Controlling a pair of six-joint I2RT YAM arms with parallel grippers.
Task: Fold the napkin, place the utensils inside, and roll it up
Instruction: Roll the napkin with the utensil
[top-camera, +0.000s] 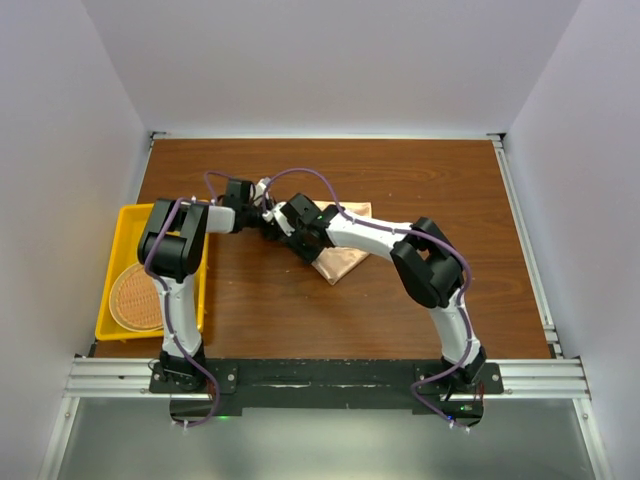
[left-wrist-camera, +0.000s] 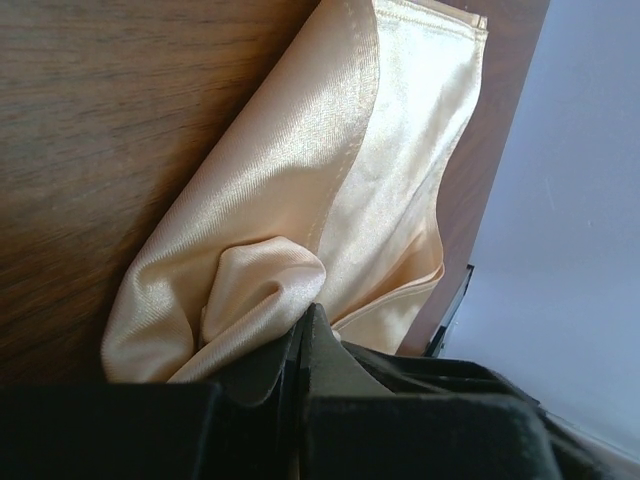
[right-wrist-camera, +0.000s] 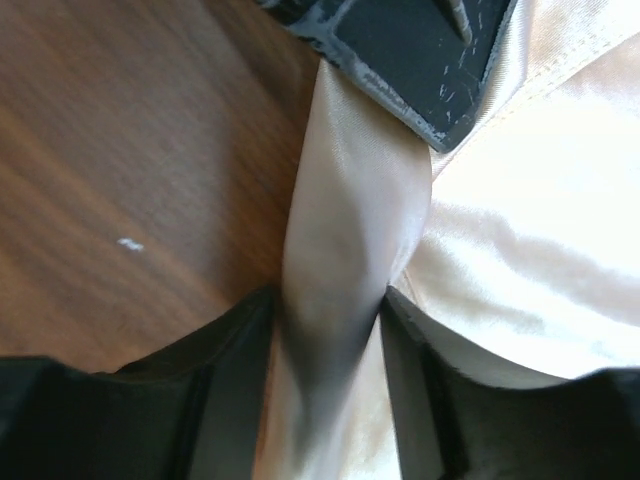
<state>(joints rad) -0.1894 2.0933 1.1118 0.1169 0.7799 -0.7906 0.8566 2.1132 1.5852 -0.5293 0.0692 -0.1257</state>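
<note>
Closest to the right wrist camera are the right tool's (right-wrist-camera: 325, 300) own dark fingers (right-wrist-camera: 225, 350), and a twisted band of the napkin (right-wrist-camera: 520, 250) runs up between them, filling the gap and touching both, and this tool is closing on the cloth. At the top of that same view the band disappears under the scuffed black pad of the left tool (right-wrist-camera: 400, 50). To the right the peach cloth spreads out in soft, shiny folds, while bare brown wood of the table (right-wrist-camera: 120, 150) shows on the left. From the left wrist, the left tool (left-wrist-camera: 305, 320) is clenched, its tips pressed together on a bunched knot of the napkin (left-wrist-camera: 300, 180). From there the cloth fans out in two overlapping layers, with a stitched hem at the far corner, lying across the wood towards the table's edge. From above, the two tools meet near the middle of the table (top-camera: 400, 170), the left tool (top-camera: 262, 212) reaching in from the left and the right tool (top-camera: 283, 222) from the right, almost touching each other. The napkin (top-camera: 345, 262) lies just right of them, partly hidden beneath the right arm, with one corner pointing towards the near side. A yellow tray (top-camera: 125, 215) sits at the table's left edge, well apart from the cloth, and holds a round wicker mat (top-camera: 135, 295); the left arm crosses over its right side.
</note>
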